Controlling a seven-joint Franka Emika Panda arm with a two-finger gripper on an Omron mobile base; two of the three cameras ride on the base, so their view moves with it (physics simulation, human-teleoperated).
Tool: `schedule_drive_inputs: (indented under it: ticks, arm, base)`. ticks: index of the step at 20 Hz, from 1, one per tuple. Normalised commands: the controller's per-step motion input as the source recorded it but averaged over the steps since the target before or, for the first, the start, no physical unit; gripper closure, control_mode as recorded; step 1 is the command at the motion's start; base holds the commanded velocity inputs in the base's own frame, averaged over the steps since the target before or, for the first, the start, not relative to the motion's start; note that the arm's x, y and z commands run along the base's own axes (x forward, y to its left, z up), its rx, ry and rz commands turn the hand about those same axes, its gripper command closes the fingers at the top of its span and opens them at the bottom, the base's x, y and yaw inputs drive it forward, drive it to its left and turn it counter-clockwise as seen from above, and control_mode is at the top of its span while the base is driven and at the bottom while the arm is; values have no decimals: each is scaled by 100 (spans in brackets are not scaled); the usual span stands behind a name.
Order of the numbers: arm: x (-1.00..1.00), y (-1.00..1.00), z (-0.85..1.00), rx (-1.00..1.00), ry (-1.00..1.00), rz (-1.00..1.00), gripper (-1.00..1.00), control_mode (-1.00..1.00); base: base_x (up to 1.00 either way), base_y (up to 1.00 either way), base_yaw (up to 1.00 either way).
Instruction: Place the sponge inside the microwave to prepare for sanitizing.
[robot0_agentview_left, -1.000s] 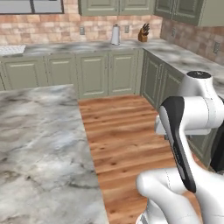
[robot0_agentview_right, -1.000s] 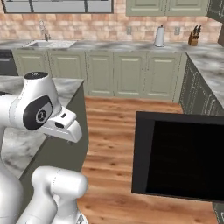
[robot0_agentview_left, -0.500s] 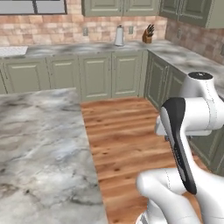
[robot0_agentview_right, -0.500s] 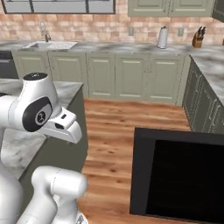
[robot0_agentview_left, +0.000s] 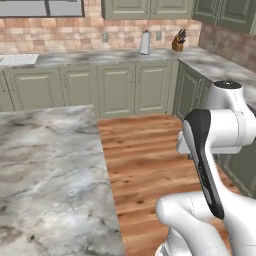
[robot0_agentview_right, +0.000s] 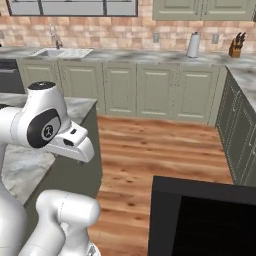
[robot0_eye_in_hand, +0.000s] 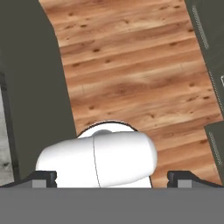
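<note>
Microwave (robot0_agentview_right: 202, 220), its black door filling the right base view at five o'clock, waits beside the robot. Gripper (robot0_eye_in_hand: 112, 177) spread wide, holding nothing, points down at wooden floor (robot0_eye_in_hand: 131, 70). Sponge location cannot be told; the approach step seems in hand, and finding the sponge comes next.

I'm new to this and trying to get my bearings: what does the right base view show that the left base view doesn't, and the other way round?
The right base view alone shows a sink with its faucet in the back counter, and a big glossy black panel at lower right. The left base view alone shows a wide stretch of the marble island top at left. Both share the wood floor, the green cabinets under the back counter, the brick wall, a white paper towel roll and a knife block.
</note>
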Motion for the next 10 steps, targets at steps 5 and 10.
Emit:
schedule_drive_inputs:
  ticks: [5, 10]
  arm:
    - [0, 0, 0, 0, 0, 0, -100, 100]
    - [0, 0, 0, 0, 0, 0, -100, 100]
  base:
    - [87, 16, -17]
    - [27, 91, -16]
